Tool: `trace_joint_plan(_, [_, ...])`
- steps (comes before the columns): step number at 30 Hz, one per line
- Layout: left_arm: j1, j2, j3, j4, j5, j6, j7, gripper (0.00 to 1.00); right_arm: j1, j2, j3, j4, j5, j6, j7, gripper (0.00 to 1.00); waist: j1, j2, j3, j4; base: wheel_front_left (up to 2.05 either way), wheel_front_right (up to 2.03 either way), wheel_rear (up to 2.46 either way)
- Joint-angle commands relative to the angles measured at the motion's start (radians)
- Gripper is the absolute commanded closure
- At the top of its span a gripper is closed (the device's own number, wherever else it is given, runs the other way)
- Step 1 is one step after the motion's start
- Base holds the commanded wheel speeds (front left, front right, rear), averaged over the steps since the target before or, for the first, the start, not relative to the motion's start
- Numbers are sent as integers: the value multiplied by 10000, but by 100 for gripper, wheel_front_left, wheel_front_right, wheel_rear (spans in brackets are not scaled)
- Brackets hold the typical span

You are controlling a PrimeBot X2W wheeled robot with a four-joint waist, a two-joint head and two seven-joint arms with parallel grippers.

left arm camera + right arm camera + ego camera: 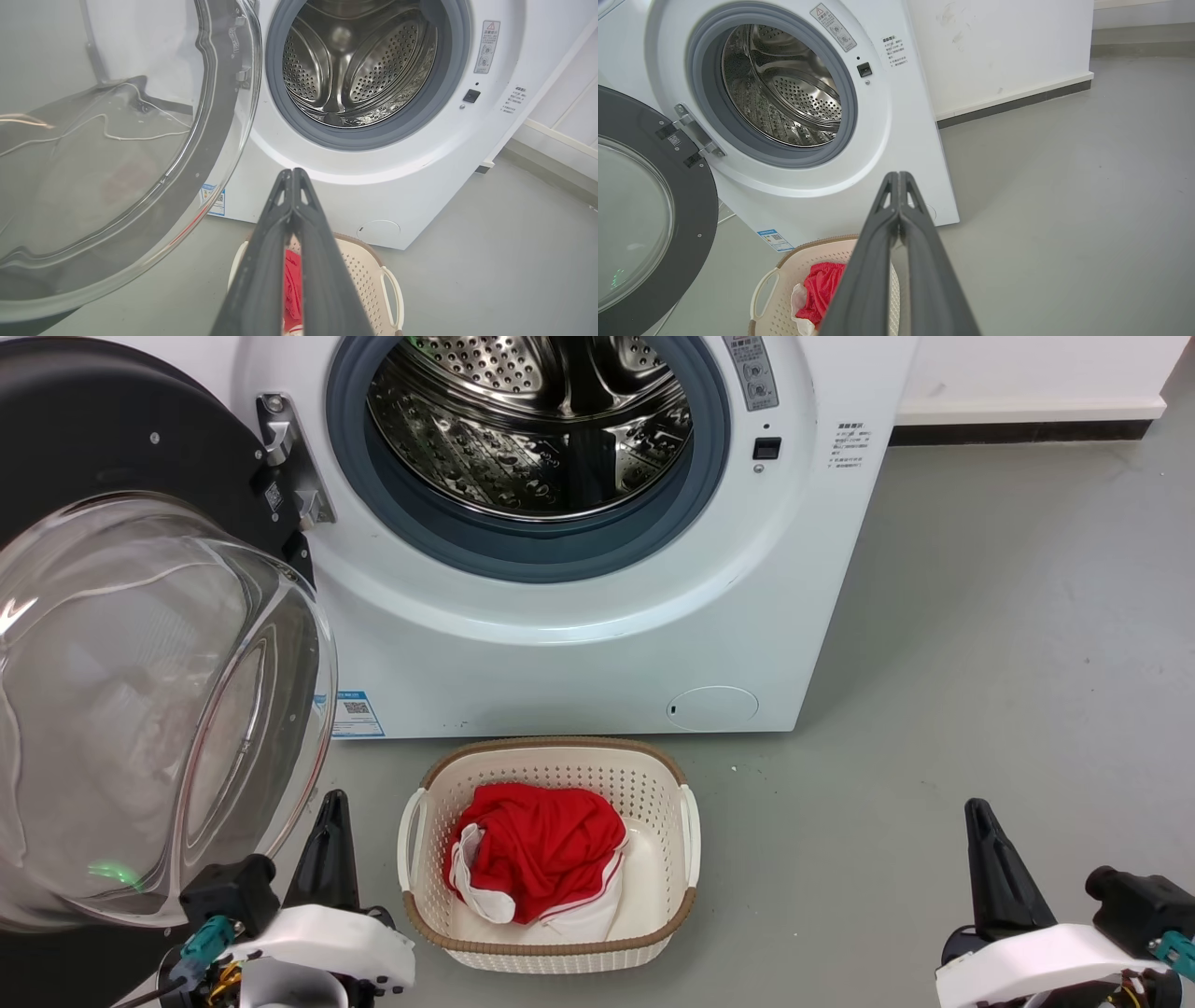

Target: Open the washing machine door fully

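The white washing machine stands ahead with its steel drum exposed inside the blue-grey gasket. The washing machine door hangs swung out to the left on its hinge, black frame behind, clear glass bowl bulging toward me. In the wrist views the door sits at the left. My left gripper is low, just right of the glass bowl, fingers pressed together, holding nothing. My right gripper is at the lower right over bare floor, shut as well.
A cream perforated basket with red and white clothing sits on the grey floor right in front of the machine, between my two arms. A white wall with a dark baseboard runs behind on the right.
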Motion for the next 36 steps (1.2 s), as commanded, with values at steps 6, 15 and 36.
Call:
trace_joint_plan(6, [-247, -23, 114, -144, -1268, -133, 252, 100, -393, -108, -37, -50, 1304, -1, 229, 100, 0, 0, -18, 10, 0, 0, 0])
trace_joint_plan(15, [-289, -49, 249, -97, -2806, -289, 604, 100, -517, -151, -81, 50, 2844, -2, 543, 100, 0, 0, -46, 24, 0, 0, 0])
trace_joint_plan(36, [-397, -104, 536, 24, -5873, -603, 1339, 100, -762, -202, -215, 256, 5876, -3, 1205, 100, 0, 0, -112, 60, 0, 0, 0])
